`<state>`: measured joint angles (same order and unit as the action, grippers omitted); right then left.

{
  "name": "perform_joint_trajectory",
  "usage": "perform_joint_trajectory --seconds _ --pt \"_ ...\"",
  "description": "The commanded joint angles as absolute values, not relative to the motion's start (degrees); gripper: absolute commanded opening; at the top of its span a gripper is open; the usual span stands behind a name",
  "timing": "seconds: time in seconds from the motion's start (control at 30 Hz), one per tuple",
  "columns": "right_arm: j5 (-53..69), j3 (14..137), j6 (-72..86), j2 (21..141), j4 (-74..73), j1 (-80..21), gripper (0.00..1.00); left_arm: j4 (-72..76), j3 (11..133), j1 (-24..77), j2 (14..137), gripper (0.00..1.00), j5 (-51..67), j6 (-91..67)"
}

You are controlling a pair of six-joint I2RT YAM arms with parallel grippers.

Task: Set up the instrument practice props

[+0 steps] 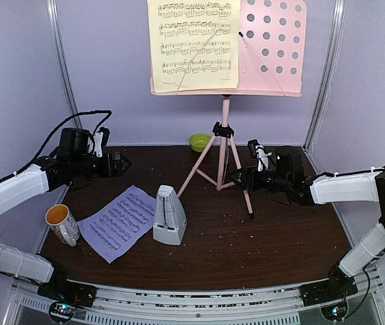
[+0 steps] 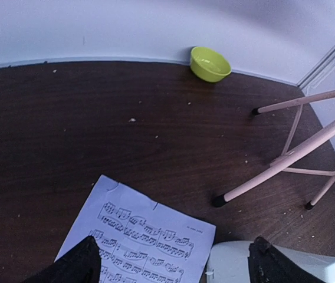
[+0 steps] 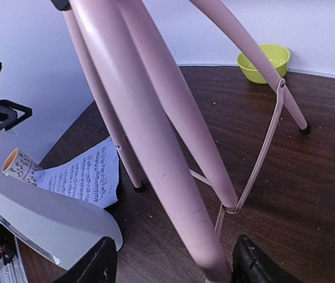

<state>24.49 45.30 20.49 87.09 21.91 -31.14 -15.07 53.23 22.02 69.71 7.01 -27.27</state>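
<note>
Stand (image 1: 225, 128) is set upright at the back centre of the desk (image 1: 280, 230), with its tripod legs spread and the pink holed panel up top. Yellow sheet (image 1: 194, 44) is propped on the panel's left half; the holes of the right half are seen uncovered. Lavender sheet (image 1: 118, 220) is laid flat at the front left of the desk, skewed. Metronome (image 1: 169, 217) is stood upright just beside the lavender sheet's right edge; whether they touch cannot be told. Mug (image 1: 62, 223) is seen at the desk's left edge, near the lavender sheet's left corner. Bowl (image 1: 200, 142) is placed by the back wall, just left of the stand's legs.

Left fingers (image 2: 82, 262) are held apart, gripping nothing, raised over the back left of the desk; the lavender sheet's far edge and the metronome top are seen below them. Right fingers (image 3: 97, 265) are spread apart low at the stand's front right leg. The leg is seen passing between them, nearer one finger, and is not clamped. Contact cannot be told.
</note>
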Motion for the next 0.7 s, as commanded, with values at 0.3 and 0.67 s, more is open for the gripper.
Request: perform_joint_trajectory --seconds 0.3,0.67 --pt "28.65 39.89 25.69 82.5 27.57 -34.37 0.62 -26.37 51.2 17.02 70.9 0.97 1.05 -32.51" --pt "21.93 39.13 24.06 75.52 22.42 -33.99 0.81 -42.98 54.58 10.9 76.11 0.98 -2.09 -30.61"
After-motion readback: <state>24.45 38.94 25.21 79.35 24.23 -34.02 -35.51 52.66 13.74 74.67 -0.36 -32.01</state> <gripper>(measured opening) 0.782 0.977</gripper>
